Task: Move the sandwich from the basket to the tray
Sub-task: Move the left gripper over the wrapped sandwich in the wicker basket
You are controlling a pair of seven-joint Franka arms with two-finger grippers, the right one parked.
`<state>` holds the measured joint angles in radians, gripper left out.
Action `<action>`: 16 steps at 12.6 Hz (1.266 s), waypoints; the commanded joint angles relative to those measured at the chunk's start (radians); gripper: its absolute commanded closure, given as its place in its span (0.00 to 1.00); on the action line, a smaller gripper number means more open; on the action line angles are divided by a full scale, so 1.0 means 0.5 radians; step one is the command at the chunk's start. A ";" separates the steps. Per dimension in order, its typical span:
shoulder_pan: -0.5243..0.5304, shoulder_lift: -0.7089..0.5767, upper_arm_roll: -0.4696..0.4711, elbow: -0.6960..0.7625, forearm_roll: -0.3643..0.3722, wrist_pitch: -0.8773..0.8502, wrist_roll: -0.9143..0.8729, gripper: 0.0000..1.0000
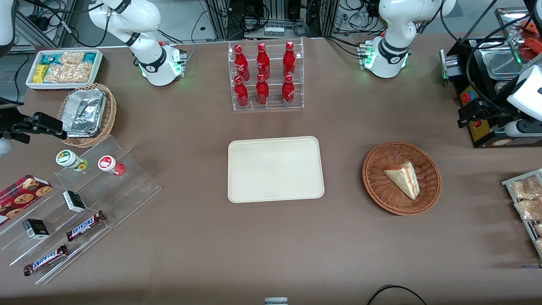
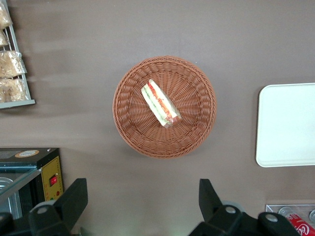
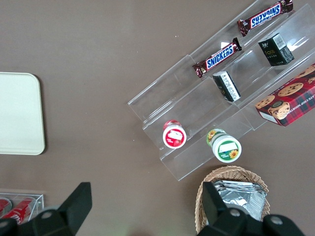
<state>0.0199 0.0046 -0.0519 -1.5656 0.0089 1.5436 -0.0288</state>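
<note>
The sandwich (image 1: pixel 403 178) lies on its side inside the reddish-brown basket (image 1: pixel 381 191), its red-orange and green filling edge showing clearly in the left wrist view (image 2: pixel 160 104). The basket (image 2: pixel 133 128) sits on the brown table (image 1: pixel 271 237) toward the working arm's end, well apart from the cream tray (image 1: pixel 275 168), which lies flat near the middle of the table. The tray's rounded edge also shows in the left wrist view (image 2: pixel 285 125).

The end effector (image 2: pixel 142 199) hangs high above the table, above the stretch farther from the front camera than the basket, touching nothing. Its two dark fingers (image 2: pixel 74 196) are spread wide apart with only bare table between them.

Farther from the front camera than the tray stands a clear rack of red bottles (image 1: pixel 264 74). A metal rack of snack packets (image 1: pixel 527 203) sits at the working arm's end of the table, near the basket.
</note>
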 commanded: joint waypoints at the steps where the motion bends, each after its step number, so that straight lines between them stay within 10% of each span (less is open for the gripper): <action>1: 0.025 0.043 -0.019 0.036 0.003 -0.010 0.030 0.00; 6: 0.009 0.162 -0.025 -0.059 0.053 0.186 -0.022 0.00; 16: -0.018 0.132 -0.031 -1.169 0.053 1.551 -0.927 0.00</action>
<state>0.0116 0.1010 -0.0661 -2.0631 0.0188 2.2439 -0.4384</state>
